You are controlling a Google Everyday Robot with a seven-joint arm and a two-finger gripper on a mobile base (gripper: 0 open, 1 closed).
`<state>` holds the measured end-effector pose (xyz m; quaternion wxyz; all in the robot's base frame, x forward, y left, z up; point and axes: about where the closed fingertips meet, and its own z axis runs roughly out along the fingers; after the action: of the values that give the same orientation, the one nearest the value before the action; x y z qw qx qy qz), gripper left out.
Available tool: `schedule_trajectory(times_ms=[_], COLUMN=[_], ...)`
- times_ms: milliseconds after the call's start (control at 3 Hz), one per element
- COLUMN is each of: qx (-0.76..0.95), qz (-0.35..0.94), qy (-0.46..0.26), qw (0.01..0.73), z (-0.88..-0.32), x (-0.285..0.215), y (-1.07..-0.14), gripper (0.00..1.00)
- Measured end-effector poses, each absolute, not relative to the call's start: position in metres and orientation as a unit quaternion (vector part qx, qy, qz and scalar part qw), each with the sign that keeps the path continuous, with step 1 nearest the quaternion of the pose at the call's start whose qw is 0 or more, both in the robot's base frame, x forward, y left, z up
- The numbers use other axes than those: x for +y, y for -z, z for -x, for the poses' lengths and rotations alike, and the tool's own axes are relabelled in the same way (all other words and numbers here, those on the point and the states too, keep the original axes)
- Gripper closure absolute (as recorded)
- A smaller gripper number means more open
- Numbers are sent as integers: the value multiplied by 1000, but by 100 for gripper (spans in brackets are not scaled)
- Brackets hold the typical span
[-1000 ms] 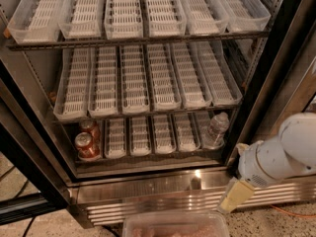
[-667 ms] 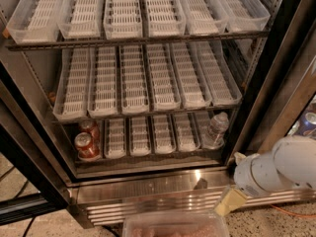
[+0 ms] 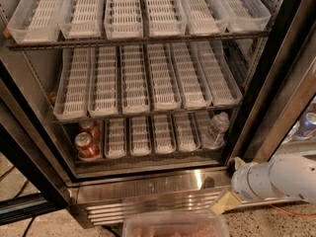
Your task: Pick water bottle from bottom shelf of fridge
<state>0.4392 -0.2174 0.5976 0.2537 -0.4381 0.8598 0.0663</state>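
The fridge [image 3: 276, 78] stands open, with rows of white slotted trays. On its bottom shelf [image 3: 148, 155] the water bottle [image 3: 216, 130], clear with a white cap, stands upright at the far right end. Two red soda cans [image 3: 87, 143] sit at the left end. My gripper [image 3: 225, 202] hangs at the end of the white arm [image 3: 276, 178] at the lower right. It is low, in front of the steel sill [image 3: 148, 184], below and slightly right of the bottle and apart from it.
The dark door frame [image 3: 269, 107] stands just right of the bottle. Short white trays [image 3: 163, 132] fill the middle of the bottom shelf. A clear pinkish container [image 3: 173, 224] lies at the bottom edge. Cans [image 3: 308, 125] show at the far right.
My arm and gripper have dropped lower and shifted slightly left in front of the sill. The bottle and cans have not moved.
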Motion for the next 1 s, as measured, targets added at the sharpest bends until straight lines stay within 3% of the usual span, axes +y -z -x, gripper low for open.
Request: schedule_trajectory(times_ms=[333,1000], qx=[858,832], qz=[428,364], qy=[-69,-49], qw=[275,416], z=[-441,-463], x=[-212,-198], y=[-592,-602], gripper=[0,0])
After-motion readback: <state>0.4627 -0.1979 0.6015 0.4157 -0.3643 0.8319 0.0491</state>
